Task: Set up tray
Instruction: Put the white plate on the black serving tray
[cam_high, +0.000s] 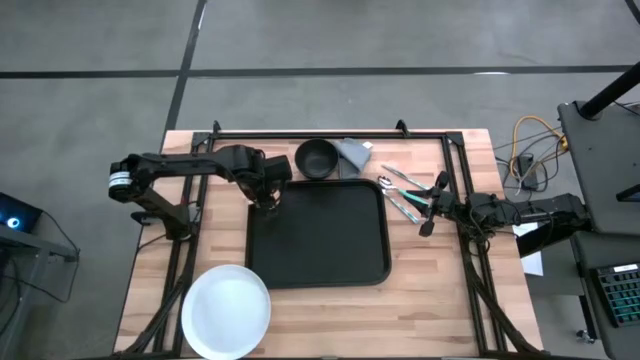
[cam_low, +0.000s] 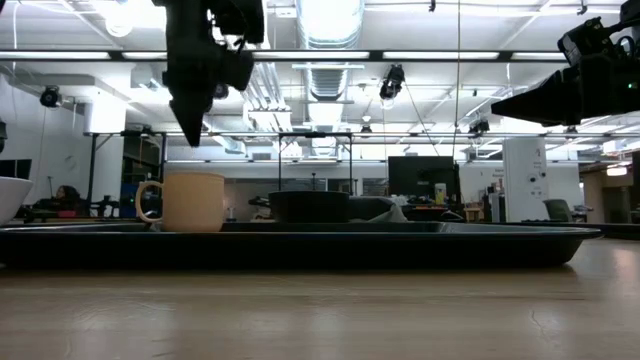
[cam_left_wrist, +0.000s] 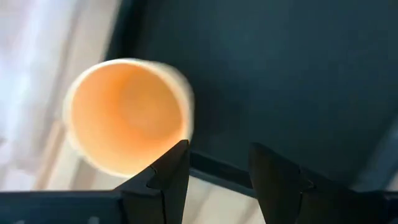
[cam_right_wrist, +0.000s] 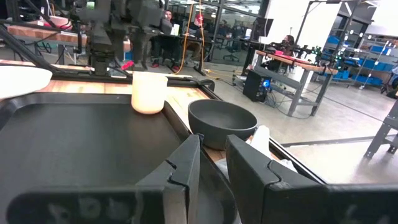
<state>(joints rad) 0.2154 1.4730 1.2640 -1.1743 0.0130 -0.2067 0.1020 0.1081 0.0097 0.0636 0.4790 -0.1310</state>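
A round white plate (cam_high: 226, 311) lies at the near left of the wooden counter (cam_high: 440, 300), just off the tray's near-left corner. Farther back, the left gripper (cam_high: 267, 203) hangs above the far-left corner of the tray (cam_high: 320, 240), its fingers (cam_left_wrist: 169, 174) parted by a narrow gap and holding nothing; directly beneath it a cream mug (cam_low: 186, 201) stands upright on that corner, clear of the fingertips. The large black tray sits flat in the middle of the counter. Just beyond its far edge rests a small black bowl (cam_high: 317, 158) with a grey cloth (cam_high: 352, 151) beside it. Right of the tray lie a few utensils (cam_high: 400, 195), and the right gripper (cam_high: 432, 203) is just past them, its fingers (cam_right_wrist: 177, 171) slightly apart and empty.
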